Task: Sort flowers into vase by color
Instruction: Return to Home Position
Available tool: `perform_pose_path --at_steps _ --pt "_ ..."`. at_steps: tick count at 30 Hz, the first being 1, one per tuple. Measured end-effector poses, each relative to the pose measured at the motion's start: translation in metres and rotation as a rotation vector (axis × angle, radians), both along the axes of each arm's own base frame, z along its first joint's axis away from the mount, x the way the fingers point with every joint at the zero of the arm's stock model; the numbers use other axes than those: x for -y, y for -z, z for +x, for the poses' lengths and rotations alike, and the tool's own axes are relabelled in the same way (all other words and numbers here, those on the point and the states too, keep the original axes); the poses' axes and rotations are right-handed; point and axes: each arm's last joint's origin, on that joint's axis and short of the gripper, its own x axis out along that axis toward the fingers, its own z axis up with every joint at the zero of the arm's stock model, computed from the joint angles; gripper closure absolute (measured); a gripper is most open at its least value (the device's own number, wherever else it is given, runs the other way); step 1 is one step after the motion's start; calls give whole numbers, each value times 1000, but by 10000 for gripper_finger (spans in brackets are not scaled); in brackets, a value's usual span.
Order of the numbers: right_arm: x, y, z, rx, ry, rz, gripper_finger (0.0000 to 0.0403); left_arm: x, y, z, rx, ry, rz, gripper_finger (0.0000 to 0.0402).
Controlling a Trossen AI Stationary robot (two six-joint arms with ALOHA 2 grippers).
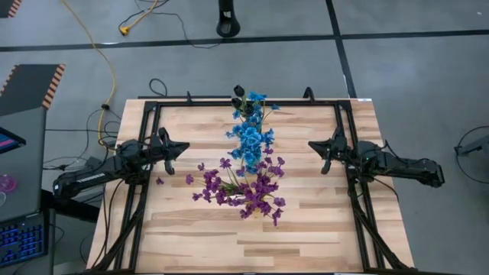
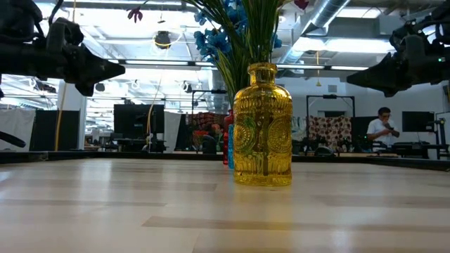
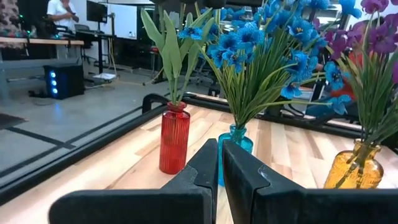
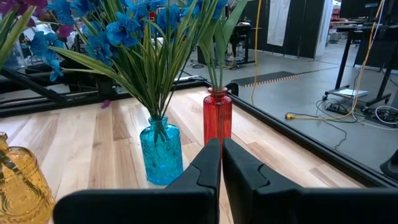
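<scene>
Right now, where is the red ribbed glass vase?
Seen from above, the red ribbed glass vase sits centred on the table near its far edge, beside the blue crystal vase.

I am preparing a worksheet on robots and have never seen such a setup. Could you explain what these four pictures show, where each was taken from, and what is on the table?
This is a robot with two dark arms at a wooden table. One picture looks down from above, one looks level across the tabletop, and two come from cameras on the arms' wrists. Three glass vases stand in a row in the middle: a red vase with dark-budded sprigs, a blue vase with blue flowers, and a yellow vase with purple flowers. The left claw and right claw are shut, hold nothing, and hang at either side of the vases.
</scene>
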Motion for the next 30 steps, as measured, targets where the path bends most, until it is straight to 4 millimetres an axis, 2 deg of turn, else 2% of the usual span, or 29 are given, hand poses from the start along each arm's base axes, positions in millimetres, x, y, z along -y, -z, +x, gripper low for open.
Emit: perform_pose_path --at_steps 30 --pt "0 0 0 0 0 0 358 0 0 0 2 0 -5 393"
